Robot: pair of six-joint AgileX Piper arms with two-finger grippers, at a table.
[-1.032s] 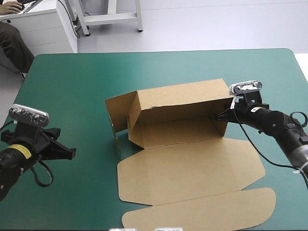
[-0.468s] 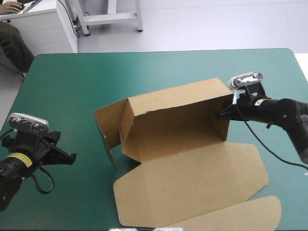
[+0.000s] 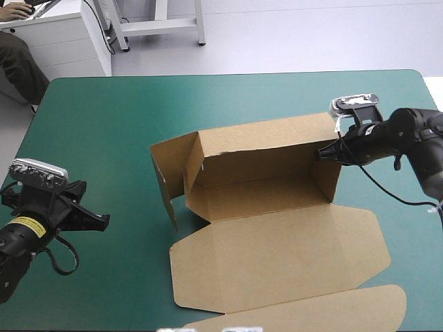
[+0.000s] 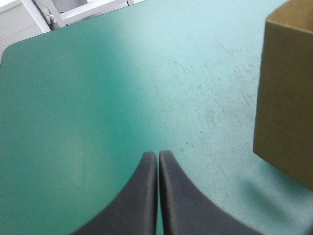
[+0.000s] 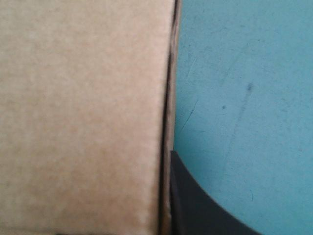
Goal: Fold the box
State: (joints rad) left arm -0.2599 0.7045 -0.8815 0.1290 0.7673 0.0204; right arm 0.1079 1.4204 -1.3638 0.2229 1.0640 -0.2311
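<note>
The brown box (image 3: 277, 242) is sitting near the middle of the teal-green cover (image 3: 104, 124), partly raised. Its back wall (image 3: 263, 146) is standing upright; its right end wall (image 3: 329, 180) is standing too; its left end flap (image 3: 165, 176) is standing splayed outward from the tray's floor. The wide lid panel (image 3: 277, 256) is lying flat toward the table's near edge, with a rounded flap (image 3: 332, 311) beyond it running out at that edge. The right gripper (image 3: 322, 153) is reaching in from the right and pinching the upper part of the right end wall. In the right wrist view one black finger (image 5: 195, 205) is lying against the outer side of the board's edge while the other is hidden behind the brown sheet, so the claw is all but closed with the wall between its fingers. The left gripper (image 3: 99, 221) is hovering near the table's left edge, well apart from the box and holding nothing; its two fingers (image 4: 142, 196) are meeting tip to tip in one pointed arch over bare cover, and the left end flap is showing ahead of it, off to one side.
</note>
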